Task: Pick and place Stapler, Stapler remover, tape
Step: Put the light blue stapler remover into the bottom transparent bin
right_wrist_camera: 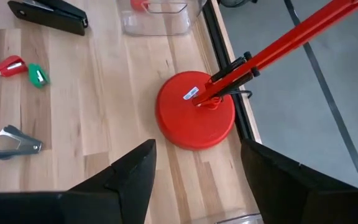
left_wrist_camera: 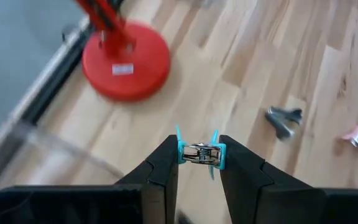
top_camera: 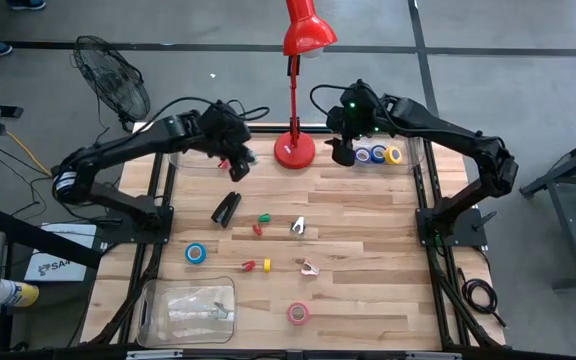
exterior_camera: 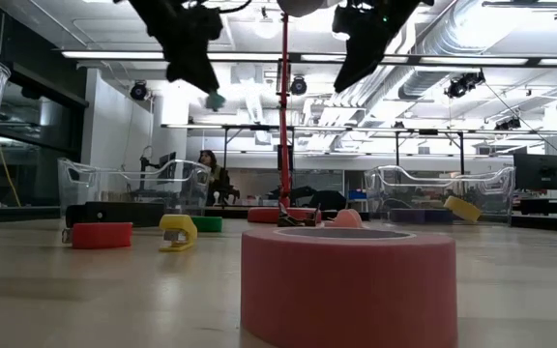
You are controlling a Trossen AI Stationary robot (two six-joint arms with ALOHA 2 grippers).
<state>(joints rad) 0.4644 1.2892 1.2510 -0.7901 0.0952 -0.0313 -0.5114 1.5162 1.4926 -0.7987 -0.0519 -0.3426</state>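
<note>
1. At about 10 o'clock on the table, the left gripper [top_camera: 240,160] hangs raised, clamped on a teal staple remover [left_wrist_camera: 200,153].
2. Toward 8 o'clock of it, the stapler [top_camera: 226,208] lies flat, with blue tape [top_camera: 196,253] below that.
3. Centre: grey remover [top_camera: 298,226]; pink tape [top_camera: 298,313] at 6 o'clock.
4. At 1 o'clock, the right gripper [top_camera: 342,152] hovers part open and empty beside the lamp base [top_camera: 294,150].

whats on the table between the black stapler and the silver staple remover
In the high view, between the stapler and the silver staple remover lie a green staple remover and a red one, side by side on bare wood.
</note>
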